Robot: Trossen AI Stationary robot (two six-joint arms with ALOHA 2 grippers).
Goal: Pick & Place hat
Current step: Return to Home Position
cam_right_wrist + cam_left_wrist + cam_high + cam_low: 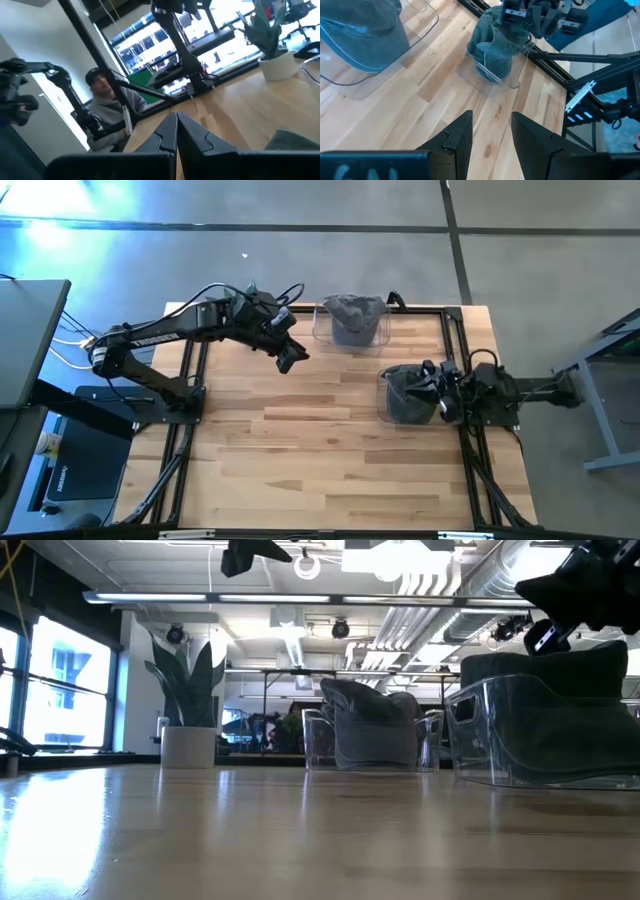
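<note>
Two grey hats each sit in a clear plastic bin. One hat [352,312] [365,725] [362,30] is at the table's far edge. The other hat [405,395] [545,710] [495,45] is near the right edge. My right gripper [438,390] [548,632] [176,127] is shut and hangs at the top of the right hat, on its right side. My left gripper [290,358] [492,132] is open in the air, left of the far bin, touching nothing. My right gripper stands right at the upper right edge of the right hat [517,32], pointing toward the table's left. I cannot tell whether it touches the hat. No cloth shows between its shut fingers in the right wrist view.
The clear bins [320,325] [383,408] stand on the wood. Black frame rails [455,330] run along the table's sides. Bare wood [320,470] fills the near half. A potted plant [187,710] is on the table and a seated person [107,100] is beyond the table.
</note>
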